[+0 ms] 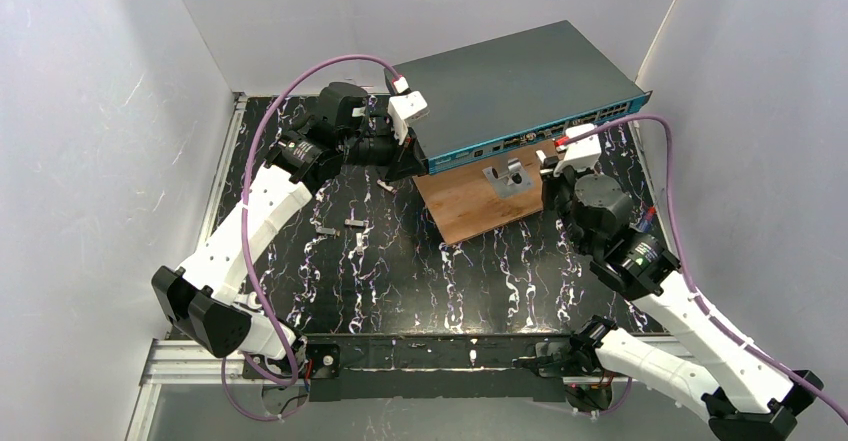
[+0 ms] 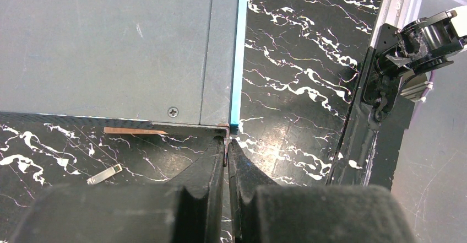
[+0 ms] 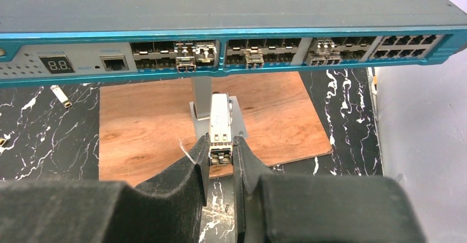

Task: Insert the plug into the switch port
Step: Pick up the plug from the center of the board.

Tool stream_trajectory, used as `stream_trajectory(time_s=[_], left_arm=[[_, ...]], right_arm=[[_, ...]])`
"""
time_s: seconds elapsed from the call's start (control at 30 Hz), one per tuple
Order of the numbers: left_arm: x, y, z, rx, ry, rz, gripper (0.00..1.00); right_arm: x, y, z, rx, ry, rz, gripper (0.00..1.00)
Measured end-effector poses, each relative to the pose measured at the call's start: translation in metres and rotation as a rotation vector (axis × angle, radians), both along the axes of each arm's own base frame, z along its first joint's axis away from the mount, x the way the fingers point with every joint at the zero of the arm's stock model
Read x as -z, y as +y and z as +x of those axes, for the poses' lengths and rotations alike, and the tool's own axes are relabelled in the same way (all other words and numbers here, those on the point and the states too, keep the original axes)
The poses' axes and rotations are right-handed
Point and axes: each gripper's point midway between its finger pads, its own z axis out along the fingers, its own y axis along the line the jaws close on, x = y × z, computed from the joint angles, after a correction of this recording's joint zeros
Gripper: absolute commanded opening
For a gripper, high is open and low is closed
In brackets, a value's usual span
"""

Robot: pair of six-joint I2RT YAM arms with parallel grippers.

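Where the right pincer clamps it, the slim metal plug is rectangular.

White arms, purple cables, black left pincer, black right pincer

Bright, even light in the top view, soft and from overhead, and the pale grey enclosure walls are nearly shadowless. In the left wrist view, the wide flat dark grey metal switch box lays 1 thin dark shadow along its edge, and a hazy white glare sits on the glossy black white-veined tabletop. In the right wrist view, the black padded gripper fingers are blurred up close, the small silver metal plug between them is crisp, and the right edge is washed out pale.
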Motion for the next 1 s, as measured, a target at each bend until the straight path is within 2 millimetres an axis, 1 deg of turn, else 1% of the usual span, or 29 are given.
stream_trajectory(time_s=[0.17,0.37,0.63,0.8,1.0], left_arm=[[0.000,0.000,0.000,0.002,0.001,-0.002,0.00],[0.000,0.000,0.000,0.002,0.002,-0.002,0.00],[0.000,-0.001,-0.001,0.001,0.009,-0.004,0.00],[0.001,-0.001,-0.001,0.002,0.012,-0.005,0.00],[0.000,-0.001,-0.001,0.004,0.012,-0.006,0.00]], right_arm=[[0.002,0.009,0.002,-0.041,0.009,0.004,0.01],[-0.001,0.017,0.003,-0.071,-0.002,0.023,0.01],[0.000,0.037,0.007,-0.145,0.002,0.044,0.01],[0.000,0.042,0.006,-0.171,0.005,0.052,0.01],[-0.007,0.044,0.007,-0.168,-0.015,0.085,0.01]])
